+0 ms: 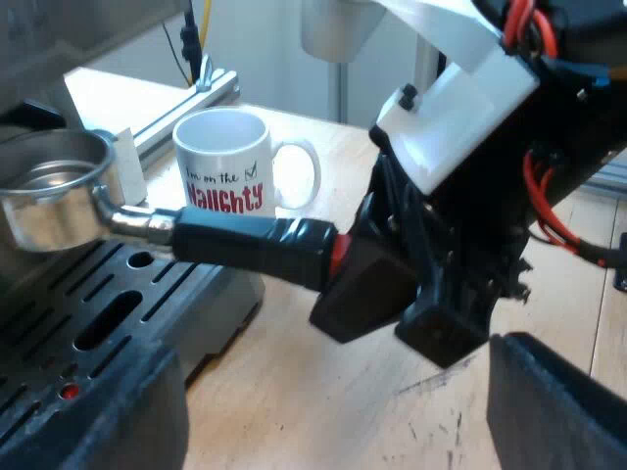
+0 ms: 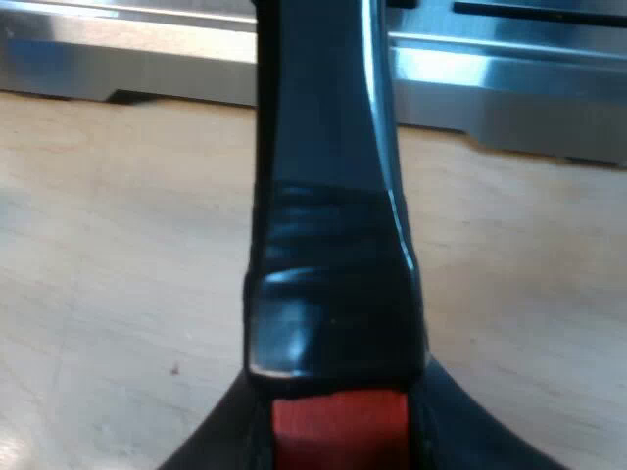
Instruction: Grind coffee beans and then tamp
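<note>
The metal holder [image 1: 54,186] hangs level over the espresso machine's slotted drip tray [image 1: 98,313], its basket looking empty. Its dark handle [image 1: 245,245] ends in red [image 1: 339,257], and my right gripper [image 1: 377,289] is shut on that end. In the right wrist view the handle [image 2: 328,196] runs away from me toward the machine's steel base [image 2: 490,88], with the red end [image 2: 338,431] clamped between my fingers [image 2: 211,450]. My left gripper [image 1: 333,411] is open above the table, close to the tray's edge, with nothing between its fingers [image 1: 108,411].
A white mug [image 1: 230,162] with red lettering stands on the wooden table [image 1: 323,392] just beyond the holder's handle. A small white block [image 1: 127,162] sits beside the basket. An aluminium rail [image 1: 186,108] runs behind the mug.
</note>
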Motion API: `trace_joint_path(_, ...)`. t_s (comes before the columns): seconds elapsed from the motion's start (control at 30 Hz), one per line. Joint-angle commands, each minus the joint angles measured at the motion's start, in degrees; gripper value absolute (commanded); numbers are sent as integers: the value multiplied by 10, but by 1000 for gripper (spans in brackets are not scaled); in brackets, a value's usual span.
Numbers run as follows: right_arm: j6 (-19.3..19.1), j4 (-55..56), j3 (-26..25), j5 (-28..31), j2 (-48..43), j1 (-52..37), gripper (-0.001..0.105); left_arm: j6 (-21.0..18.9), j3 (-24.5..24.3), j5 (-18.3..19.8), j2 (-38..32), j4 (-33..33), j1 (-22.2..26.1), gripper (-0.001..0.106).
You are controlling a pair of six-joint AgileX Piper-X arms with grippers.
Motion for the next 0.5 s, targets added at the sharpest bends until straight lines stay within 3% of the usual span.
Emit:
trace_joint_path(0.03,-7,21,-10,26,-23,7,0,-1,-18,1,-4,34,-2,66)
trace_joint_path(0.27,-24,35,-10,28,-49,41,0,12,-34,1,-16,73,-2,66)
trace_joint_path(0.5,-60,38,-10,26,-66,77,0,12,-35,-3,-88,128,-2,66)
